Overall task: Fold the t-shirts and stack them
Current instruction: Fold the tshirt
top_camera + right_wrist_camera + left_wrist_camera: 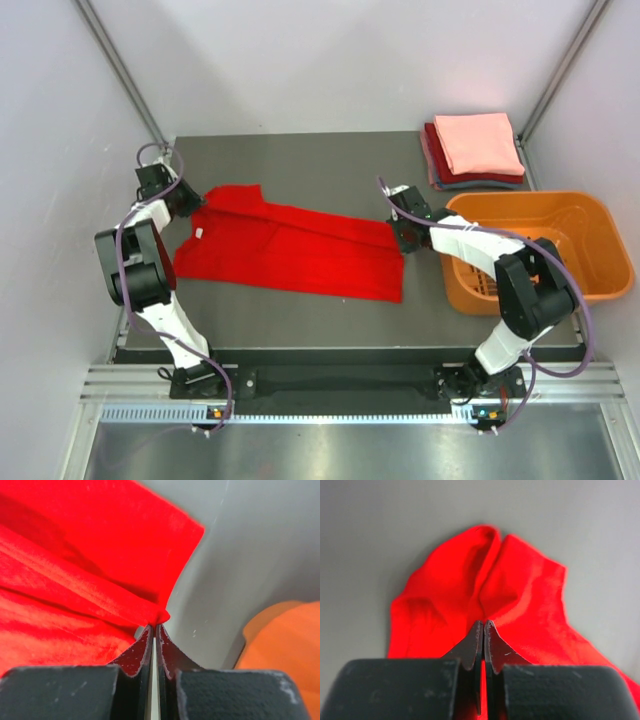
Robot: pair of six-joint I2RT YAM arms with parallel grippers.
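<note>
A bright red t-shirt (290, 250) lies stretched across the middle of the dark table. My left gripper (190, 203) is shut on its left end; in the left wrist view the cloth (485, 590) bunches at the closed tips (483, 625). My right gripper (400, 235) is shut on the shirt's right corner; in the right wrist view the cloth (100, 580) pinches at the closed tips (155, 627). A stack of folded shirts sits at the back right: salmon-pink (478, 143) on top, dark red (435, 160) under it, grey-blue (480, 185) at the bottom.
An orange plastic basket (590, 215) stands at the right edge of the table, partly under my right arm; it also shows in the right wrist view (285, 645). Grey walls enclose the table on three sides.
</note>
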